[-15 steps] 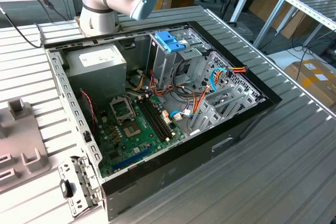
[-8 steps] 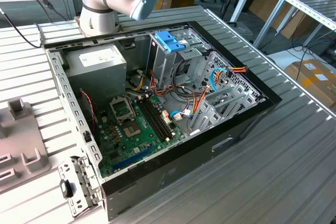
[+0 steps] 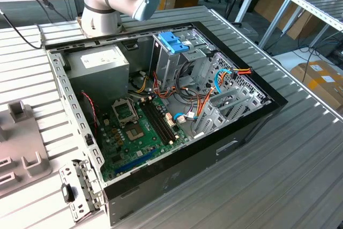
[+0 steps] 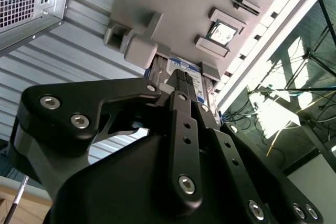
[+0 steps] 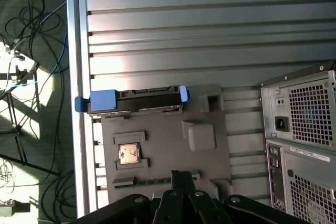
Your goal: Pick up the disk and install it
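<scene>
The disk [image 5: 137,98], a dark flat drive with bright blue rails and a blue tab end, stands on edge in a slot at one end of a grey fixture plate [image 5: 163,145]. In the second wrist view, part of the disk [image 4: 186,68] shows just beyond my fingertips. My gripper [image 5: 181,178] hangs above the plate, apart from the disk and holding nothing. Its two black fingers are pressed together in both wrist views, so the gripper [image 4: 181,80] is shut.
A small square processor chip [image 5: 128,154] lies in a pocket of the plate. The open computer case [image 3: 161,111] sits on the ribbed metal table [image 3: 278,175], with a blue-handled drive cage [image 3: 174,44] inside. The case's back panel [image 5: 302,129] stands beside the plate. Cables lie past the table edge.
</scene>
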`<state>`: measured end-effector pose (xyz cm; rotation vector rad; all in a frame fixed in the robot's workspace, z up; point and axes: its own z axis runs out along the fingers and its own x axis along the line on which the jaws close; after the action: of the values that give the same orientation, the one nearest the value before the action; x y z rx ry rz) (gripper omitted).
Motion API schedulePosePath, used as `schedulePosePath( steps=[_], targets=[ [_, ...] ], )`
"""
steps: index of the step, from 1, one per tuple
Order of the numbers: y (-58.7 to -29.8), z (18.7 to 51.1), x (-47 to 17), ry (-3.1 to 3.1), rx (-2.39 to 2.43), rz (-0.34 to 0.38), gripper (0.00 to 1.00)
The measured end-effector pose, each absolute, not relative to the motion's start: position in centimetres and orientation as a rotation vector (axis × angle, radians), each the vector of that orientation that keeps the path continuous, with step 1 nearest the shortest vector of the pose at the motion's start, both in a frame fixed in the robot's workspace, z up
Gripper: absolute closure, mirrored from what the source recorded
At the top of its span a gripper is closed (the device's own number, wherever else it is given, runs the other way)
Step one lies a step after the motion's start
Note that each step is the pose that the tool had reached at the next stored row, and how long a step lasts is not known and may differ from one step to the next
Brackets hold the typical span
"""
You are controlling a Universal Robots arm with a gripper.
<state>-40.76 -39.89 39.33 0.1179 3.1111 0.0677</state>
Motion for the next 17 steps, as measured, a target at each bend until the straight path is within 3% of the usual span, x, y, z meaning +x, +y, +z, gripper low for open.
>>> schedulePosePath(
  steps=[17],
  targets=[
    [-39.9,39.3,-41.9,3.111,0.118,0.068,0.89]
  ],
)
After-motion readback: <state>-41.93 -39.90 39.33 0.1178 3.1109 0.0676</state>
